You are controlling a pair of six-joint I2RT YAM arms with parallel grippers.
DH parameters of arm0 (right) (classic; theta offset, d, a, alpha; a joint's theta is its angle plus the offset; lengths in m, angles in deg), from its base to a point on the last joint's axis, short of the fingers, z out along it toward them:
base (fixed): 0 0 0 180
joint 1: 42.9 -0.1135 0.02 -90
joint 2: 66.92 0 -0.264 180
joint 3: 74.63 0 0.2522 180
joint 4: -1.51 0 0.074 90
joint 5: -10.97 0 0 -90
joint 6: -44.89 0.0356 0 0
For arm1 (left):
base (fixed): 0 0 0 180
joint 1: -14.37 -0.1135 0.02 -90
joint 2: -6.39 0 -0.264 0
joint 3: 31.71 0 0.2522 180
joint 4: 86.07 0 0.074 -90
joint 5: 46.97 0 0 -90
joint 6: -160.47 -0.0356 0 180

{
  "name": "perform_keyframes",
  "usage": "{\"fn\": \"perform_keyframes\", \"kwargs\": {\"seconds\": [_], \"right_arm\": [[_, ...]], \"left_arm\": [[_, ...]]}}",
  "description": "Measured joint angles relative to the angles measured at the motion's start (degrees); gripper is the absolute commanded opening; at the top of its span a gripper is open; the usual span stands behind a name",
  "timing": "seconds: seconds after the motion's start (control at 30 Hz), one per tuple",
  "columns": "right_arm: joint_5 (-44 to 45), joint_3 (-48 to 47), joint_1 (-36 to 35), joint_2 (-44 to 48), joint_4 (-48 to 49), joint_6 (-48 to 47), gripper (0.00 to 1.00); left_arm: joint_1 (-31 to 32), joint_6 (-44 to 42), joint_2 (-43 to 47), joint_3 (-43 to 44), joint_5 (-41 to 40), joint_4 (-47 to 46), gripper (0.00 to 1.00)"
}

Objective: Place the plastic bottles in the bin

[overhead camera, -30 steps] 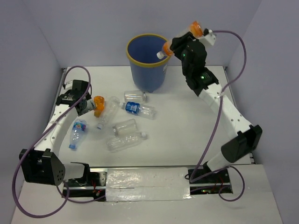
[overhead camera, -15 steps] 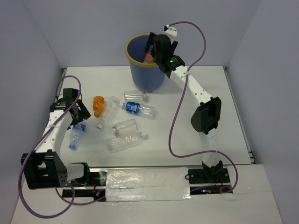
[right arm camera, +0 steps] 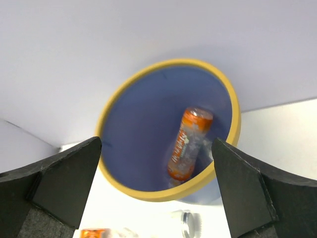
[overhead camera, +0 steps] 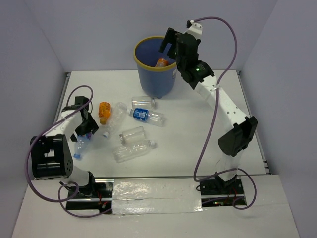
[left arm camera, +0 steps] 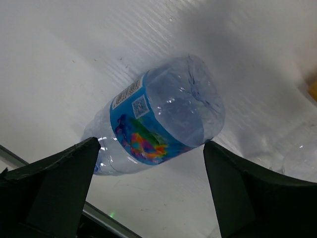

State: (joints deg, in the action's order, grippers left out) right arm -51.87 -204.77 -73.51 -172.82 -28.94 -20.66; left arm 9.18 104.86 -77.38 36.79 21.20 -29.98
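Right gripper (overhead camera: 167,43) has moved slightly right, back from bin (overhead camera: 141,67), since half second ago. We see first orange bottle (overhead camera: 161,62) loose inside bin, toward its right wall, free of fingers. Right jaws spread wide, empty, above yellow rim. Left gripper (overhead camera: 85,130) has shifted nearer and sits low over colourful-label bottle (overhead camera: 80,143), which lies at left of table (overhead camera: 198,129). Wrist view shows left jaws spread either side of bottle's base, gaps visible. We note second orange bottle (overhead camera: 104,111), blue-label bottle (overhead camera: 143,115) and clear bottles (overhead camera: 132,150) lying mid-table.
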Motion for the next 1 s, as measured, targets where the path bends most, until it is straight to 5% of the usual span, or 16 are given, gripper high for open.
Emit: {"fn": "perform_keyframes", "kwargs": {"seconds": [0.27,0.47,0.67,0.8,1.0], "right_arm": [[-1.2,3.4,0.0,6.4,1.9,0.3,1.0],[-1.3,7.8,-0.1,8.6,2.0,0.3,1.0],[-1.3,10.9,-0.1,11.3,1.9,0.3,1.0],[-2.1,16.0,-0.2,16.8,2.2,0.6,1.0],[-2.6,27.7,-0.2,30.6,2.1,0.6,1.0]], "left_arm": [[-0.3,0.1,-3.7,-0.5,5.2,-4.3,0.92],[-0.3,0.3,-8.0,0.5,8.3,-6.4,0.66],[-0.2,0.1,-4.1,3.0,10.7,-4.2,0.6],[1.0,-0.2,3.4,11.7,12.2,-2.0,0.6],[4.8,-1.3,8.5,36.2,16.3,-5.4,0.6]]}}
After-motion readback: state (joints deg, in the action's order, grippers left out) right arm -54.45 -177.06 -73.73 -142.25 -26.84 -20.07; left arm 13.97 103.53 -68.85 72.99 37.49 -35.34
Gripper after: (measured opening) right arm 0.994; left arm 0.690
